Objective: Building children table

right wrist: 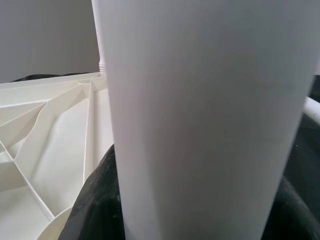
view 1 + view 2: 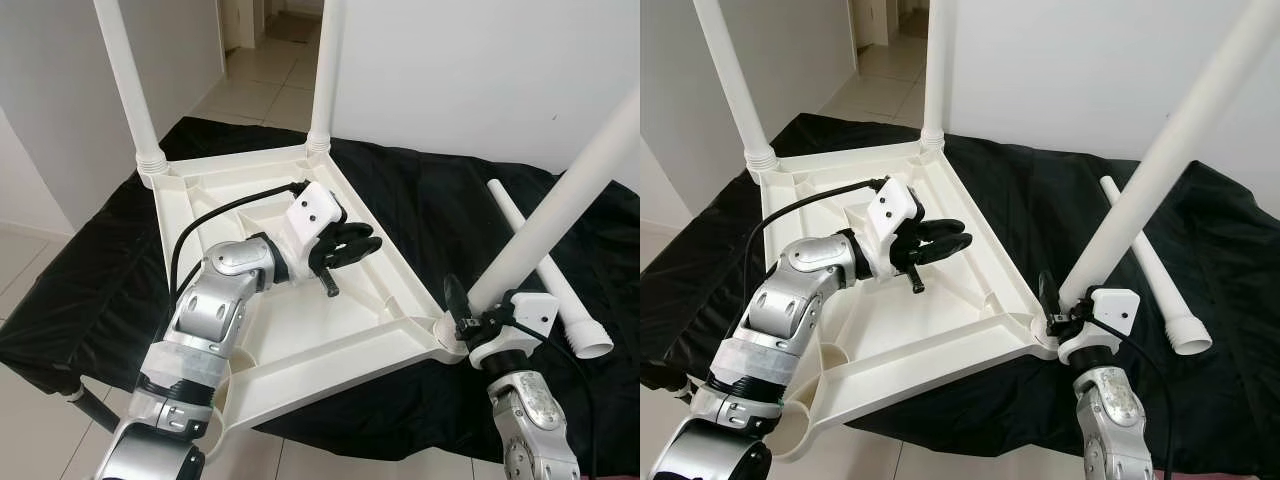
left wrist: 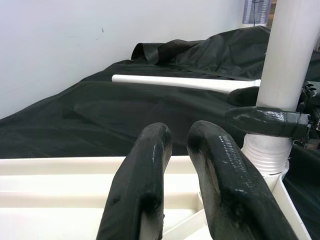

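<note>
Your upturned white tabletop (image 2: 300, 320) lies on the black cloth (image 2: 420, 210), ribbed underside up; two legs (image 2: 128, 80) stand in its far corners, away from you. At its near right corner your right gripper (image 2: 468, 318) pinches the base of a third leg (image 2: 560, 215), which leans out to the right; the fourth leg (image 2: 545, 265) lies loose on the cloth, just right of the tabletop. Your left gripper (image 2: 345, 250) hovers over the tabletop's middle, fingers (image 3: 145, 190) nearly pressed together, holding nothing.
</note>
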Tool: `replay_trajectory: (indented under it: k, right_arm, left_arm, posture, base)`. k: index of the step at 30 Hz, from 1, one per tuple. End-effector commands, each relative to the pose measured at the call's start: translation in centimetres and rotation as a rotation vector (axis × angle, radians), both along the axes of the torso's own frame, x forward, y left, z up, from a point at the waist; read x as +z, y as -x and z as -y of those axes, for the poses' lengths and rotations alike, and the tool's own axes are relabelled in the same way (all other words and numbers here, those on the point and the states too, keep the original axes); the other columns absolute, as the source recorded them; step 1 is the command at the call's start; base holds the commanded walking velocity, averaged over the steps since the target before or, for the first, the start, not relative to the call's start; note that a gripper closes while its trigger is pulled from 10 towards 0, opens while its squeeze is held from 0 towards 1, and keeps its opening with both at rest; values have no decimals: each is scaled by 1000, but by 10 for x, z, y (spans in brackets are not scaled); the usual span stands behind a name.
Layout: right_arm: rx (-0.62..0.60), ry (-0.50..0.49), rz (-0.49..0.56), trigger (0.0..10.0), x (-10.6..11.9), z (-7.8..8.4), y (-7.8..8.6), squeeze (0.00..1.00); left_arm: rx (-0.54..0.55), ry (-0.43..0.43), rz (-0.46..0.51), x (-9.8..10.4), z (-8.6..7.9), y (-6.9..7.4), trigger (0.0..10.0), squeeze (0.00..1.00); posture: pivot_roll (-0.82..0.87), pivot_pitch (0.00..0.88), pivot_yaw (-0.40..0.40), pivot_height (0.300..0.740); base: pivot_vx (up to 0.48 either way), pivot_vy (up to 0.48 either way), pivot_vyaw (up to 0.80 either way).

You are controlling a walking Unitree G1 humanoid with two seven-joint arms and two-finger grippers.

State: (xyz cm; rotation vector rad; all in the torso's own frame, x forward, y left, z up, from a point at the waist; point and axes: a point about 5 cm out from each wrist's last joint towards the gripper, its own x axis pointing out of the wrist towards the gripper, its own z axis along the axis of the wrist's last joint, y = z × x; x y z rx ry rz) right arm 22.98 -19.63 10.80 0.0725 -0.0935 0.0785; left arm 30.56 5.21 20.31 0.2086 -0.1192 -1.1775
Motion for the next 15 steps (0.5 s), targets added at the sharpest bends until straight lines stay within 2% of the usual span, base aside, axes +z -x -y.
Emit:
replay_trajectory:
  k: [1, 4, 15]
  right_arm:
    - [70, 13, -251, 10000, -49, -14, 18, 0]
    - [94, 70, -246, 10000, -50, -16, 21, 0]
    - [89, 36, -218, 10000, -44, -12, 18, 0]
  left_arm:
    - [122, 15, 27, 3, -4, -6, 10000, 0]
    - [125, 14, 28, 3, -4, -7, 10000, 0]
    - [119, 11, 33, 4, -4, -8, 10000, 0]
  posture:
    - [-100, 0, -3, 740]
    - [-98, 0, -4, 740]
    - [-100, 0, 0, 740]
  base:
    - [0, 0, 0]
    - [0, 0, 0]
    - [0, 0, 0]
